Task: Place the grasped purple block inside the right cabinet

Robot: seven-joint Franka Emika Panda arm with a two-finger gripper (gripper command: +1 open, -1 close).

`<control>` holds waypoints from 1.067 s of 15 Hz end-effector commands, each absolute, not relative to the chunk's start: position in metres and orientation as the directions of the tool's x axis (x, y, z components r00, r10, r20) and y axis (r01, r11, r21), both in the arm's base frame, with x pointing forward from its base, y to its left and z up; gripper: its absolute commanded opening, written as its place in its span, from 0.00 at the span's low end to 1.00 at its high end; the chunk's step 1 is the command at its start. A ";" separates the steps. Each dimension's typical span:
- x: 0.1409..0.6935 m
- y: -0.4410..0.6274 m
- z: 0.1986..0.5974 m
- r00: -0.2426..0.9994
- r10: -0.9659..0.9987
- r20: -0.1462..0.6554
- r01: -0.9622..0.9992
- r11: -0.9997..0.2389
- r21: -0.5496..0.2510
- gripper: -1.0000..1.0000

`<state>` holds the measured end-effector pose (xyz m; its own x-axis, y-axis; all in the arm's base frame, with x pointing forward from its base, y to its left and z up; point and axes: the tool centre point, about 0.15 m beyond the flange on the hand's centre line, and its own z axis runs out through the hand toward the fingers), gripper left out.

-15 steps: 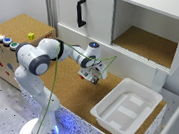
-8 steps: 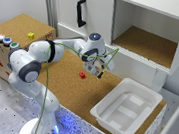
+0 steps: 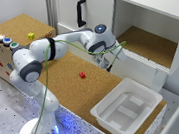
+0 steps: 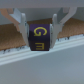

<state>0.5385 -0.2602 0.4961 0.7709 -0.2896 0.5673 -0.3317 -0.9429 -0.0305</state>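
Observation:
The wrist view shows my gripper (image 4: 40, 31) shut on the purple block (image 4: 40, 38), a dark purple cube with yellow letters, pinched between both fingers. Behind it runs the white front ledge and cork-brown floor of the right cabinet (image 4: 12, 36). In the exterior view my gripper (image 3: 109, 60) hangs just in front of the right cabinet (image 3: 148, 45), near its white lower edge at the compartment's left end. The block itself is too small to make out there.
A small red cube (image 3: 82, 75) lies on the cork table. A yellow cube (image 3: 31, 35) sits on the cork box at the exterior view's left. A shallow white tray (image 3: 125, 112) stands in front. The white door with a black handle (image 3: 81, 12) is left of the compartment.
The arm has swung toward the exterior view's right and up, carrying the block from over the cork table to the right cabinet's front edge.

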 end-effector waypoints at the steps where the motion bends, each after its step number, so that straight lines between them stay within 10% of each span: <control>1: 0.619 -0.287 0.499 0.866 -0.248 0.434 -0.255 -0.966 -0.045 0.00; 11: 0.665 -0.293 0.478 0.849 -0.267 0.456 -0.264 -0.962 -0.071 0.00; 12: 0.664 -0.292 0.476 0.842 -0.283 0.460 -0.284 -0.956 -0.067 1.00; 16: 0.636 -0.282 0.479 0.789 -0.258 0.558 -0.262 -0.962 -0.075 1.00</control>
<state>0.6394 -0.2824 0.4714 0.8010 -0.2811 0.5286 -0.3136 -0.9491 -0.0294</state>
